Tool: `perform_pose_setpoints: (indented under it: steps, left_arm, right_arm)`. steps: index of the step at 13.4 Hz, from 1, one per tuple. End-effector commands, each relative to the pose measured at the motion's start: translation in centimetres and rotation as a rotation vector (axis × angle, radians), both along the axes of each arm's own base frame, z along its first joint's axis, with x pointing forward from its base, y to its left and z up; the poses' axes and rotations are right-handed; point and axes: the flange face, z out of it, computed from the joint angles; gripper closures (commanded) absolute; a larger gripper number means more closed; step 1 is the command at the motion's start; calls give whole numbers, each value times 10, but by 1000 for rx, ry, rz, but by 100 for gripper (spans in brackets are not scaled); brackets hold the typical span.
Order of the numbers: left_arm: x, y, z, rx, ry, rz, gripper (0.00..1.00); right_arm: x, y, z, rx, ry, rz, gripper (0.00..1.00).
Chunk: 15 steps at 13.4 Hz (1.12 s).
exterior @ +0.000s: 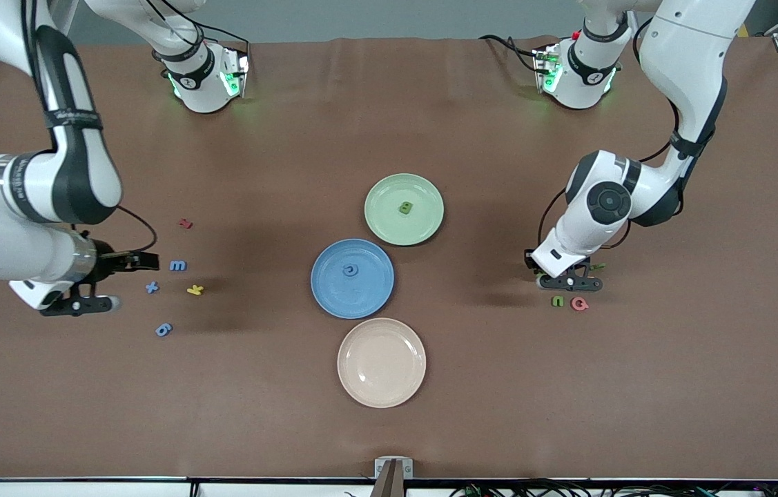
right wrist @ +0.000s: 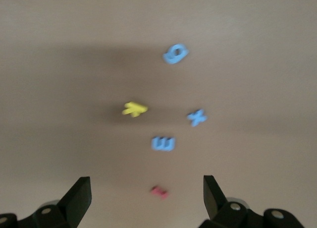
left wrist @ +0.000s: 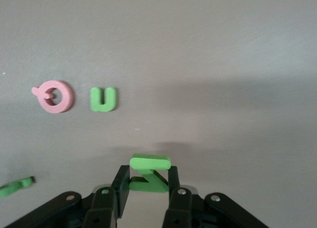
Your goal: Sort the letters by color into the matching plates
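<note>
My left gripper (exterior: 571, 281) (left wrist: 148, 177) is shut on the green N (left wrist: 150, 162), low over the table at the left arm's end. A green u (exterior: 558, 301) (left wrist: 103, 99) and a thin green stroke (left wrist: 15, 187) lie close by. The pale green plate (exterior: 382, 221) holds a green B (exterior: 405, 207). The blue plate (exterior: 361, 297) holds a blue c (exterior: 350, 270). My right gripper (exterior: 95, 304) (right wrist: 147, 188) is open and empty beside the blue m (exterior: 177, 265) (right wrist: 163, 143), blue + (exterior: 152, 287) (right wrist: 196, 118) and blue 6 (exterior: 163, 330) (right wrist: 176, 53).
A pink Q (exterior: 579, 303) (left wrist: 53, 96) lies beside the green u. A yellow letter (exterior: 195, 290) (right wrist: 134, 109) and a red letter (exterior: 186, 223) (right wrist: 159, 192) lie among the blue ones. A beige plate (exterior: 382, 386) sits nearer to the front camera than the blue plate.
</note>
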Motion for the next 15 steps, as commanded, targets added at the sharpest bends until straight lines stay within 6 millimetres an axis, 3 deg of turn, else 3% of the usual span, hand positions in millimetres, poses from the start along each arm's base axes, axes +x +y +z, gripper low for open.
perform_pose_setpoints:
  steps: [1,4,7,9,13,15]
  left_arm:
    - [-4,-39,33,14,30,34,100]
    - [-25,-91,40,0,56,87,100]
    - [-55,-140,36,2,66,149,100]
    - [-80,-172,28,11,78,196,100]
    - [-123,-228,9,13,93,293,97]
    - [-149,-253,1,20,101,337,87]
  right_arm:
    - [-21,-26,-42,3,-47,24,0]
    - [-34,-29,-77,-7,-82,20,6]
    - [-32,-30,-113,-17,-98,20,16]
    - [-31,-32,-124,-15,-89,31,29]
    - [-19,-38,-143,-25,-114,38,34]
    - [-18,-45,-149,-22,-111,59,38]
